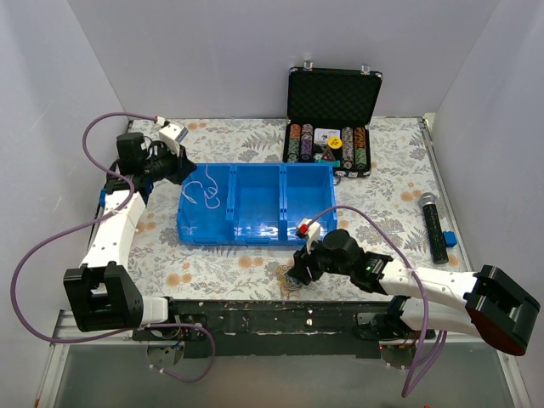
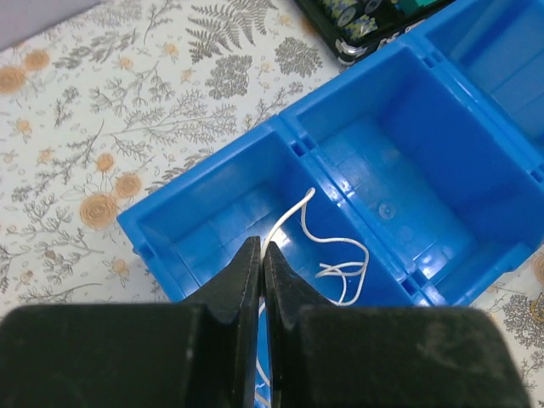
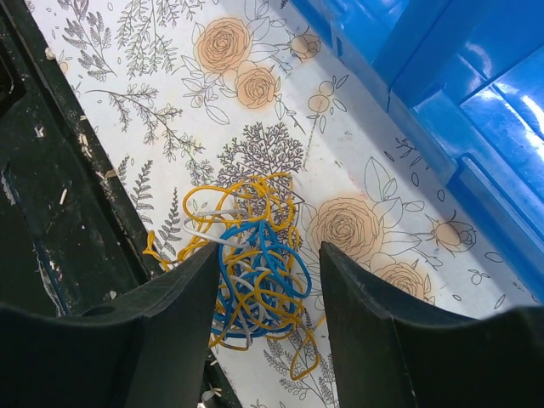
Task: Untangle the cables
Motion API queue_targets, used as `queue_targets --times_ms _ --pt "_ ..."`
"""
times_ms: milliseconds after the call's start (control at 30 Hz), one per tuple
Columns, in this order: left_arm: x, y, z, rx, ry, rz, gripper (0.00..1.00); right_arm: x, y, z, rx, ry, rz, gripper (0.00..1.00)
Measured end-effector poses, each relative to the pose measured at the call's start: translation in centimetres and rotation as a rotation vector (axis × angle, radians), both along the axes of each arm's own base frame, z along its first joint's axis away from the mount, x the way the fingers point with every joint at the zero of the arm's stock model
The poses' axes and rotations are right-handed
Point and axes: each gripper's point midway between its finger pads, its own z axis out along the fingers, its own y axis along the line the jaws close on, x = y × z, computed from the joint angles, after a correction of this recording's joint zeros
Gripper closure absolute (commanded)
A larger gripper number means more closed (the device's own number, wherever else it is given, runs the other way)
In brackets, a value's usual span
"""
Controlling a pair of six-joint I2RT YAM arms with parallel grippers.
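A tangled ball of yellow, blue and whitish cables [image 3: 255,272] lies on the flowered cloth by the table's near edge; it also shows in the top view [image 1: 284,275]. My right gripper [image 3: 268,259] is open and straddles the ball, one finger on each side; it shows in the top view too [image 1: 297,274]. A loose white cable [image 2: 336,259] lies in loops in the left compartment of the blue bin [image 2: 212,166], also visible in the top view [image 1: 204,192]. My left gripper [image 2: 261,248] is shut on one end of this white cable, above that compartment.
The blue bin [image 1: 255,234] has three compartments; the middle and right ones hold nothing I can see. An open case of poker chips [image 1: 333,119] stands behind it. A microphone [image 1: 435,225] and a small blue block [image 1: 450,240] lie at the right. A black rail [image 3: 51,212] edges the table.
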Motion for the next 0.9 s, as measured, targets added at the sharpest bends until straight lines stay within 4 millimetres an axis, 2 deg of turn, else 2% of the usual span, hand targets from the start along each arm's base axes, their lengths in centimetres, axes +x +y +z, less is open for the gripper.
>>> queue_targets --times_ms 67,100,200,300,400,467,533,633,767,833,900 --pt "0.0 0.0 -1.1 0.007 0.016 0.015 0.97 0.0 0.0 0.0 0.001 0.0 0.0 0.42" --pt "0.0 0.0 -1.6 0.01 0.024 0.022 0.9 0.0 0.0 0.0 0.001 0.0 -0.001 0.42" --pt "0.0 0.0 -2.8 0.029 0.039 0.049 0.8 0.0 0.0 0.0 0.002 0.002 -0.002 0.42" --pt "-0.2 -1.2 -3.4 0.038 0.05 0.035 0.72 0.0 -0.1 0.0 0.002 0.001 -0.006 0.42" --pt "-0.5 -3.0 -3.6 0.034 0.056 0.002 0.44 -0.1 -0.3 -0.2 0.0 0.003 -0.009 0.41" --pt "-0.6 -4.1 -3.8 0.031 0.065 -0.019 0.36 -0.1 -0.3 -0.2 0.001 0.003 -0.009 0.41" --pt "-0.8 -5.0 -4.2 0.028 0.082 -0.033 0.32 -0.1 -0.3 -0.1 0.003 0.002 -0.01 0.41" --pt "-0.9 -5.3 -4.3 0.025 0.098 -0.036 0.3 -0.1 -0.3 0.2 0.015 -0.003 -0.012 0.41" --pt "-2.1 -6.4 -2.9 0.012 0.079 -0.114 0.28 -0.1 -0.3 1.3 0.05 -0.02 -0.018 0.43" --pt "-4.0 -8.0 -2.1 0.01 0.055 -0.205 0.27 -0.1 -0.3 1.7 0.066 -0.027 -0.019 0.45" --pt "-7.1 -10.8 -1.2 0.007 0.021 -0.332 0.27 -0.2 -0.4 1.9 0.075 -0.029 -0.021 0.46"
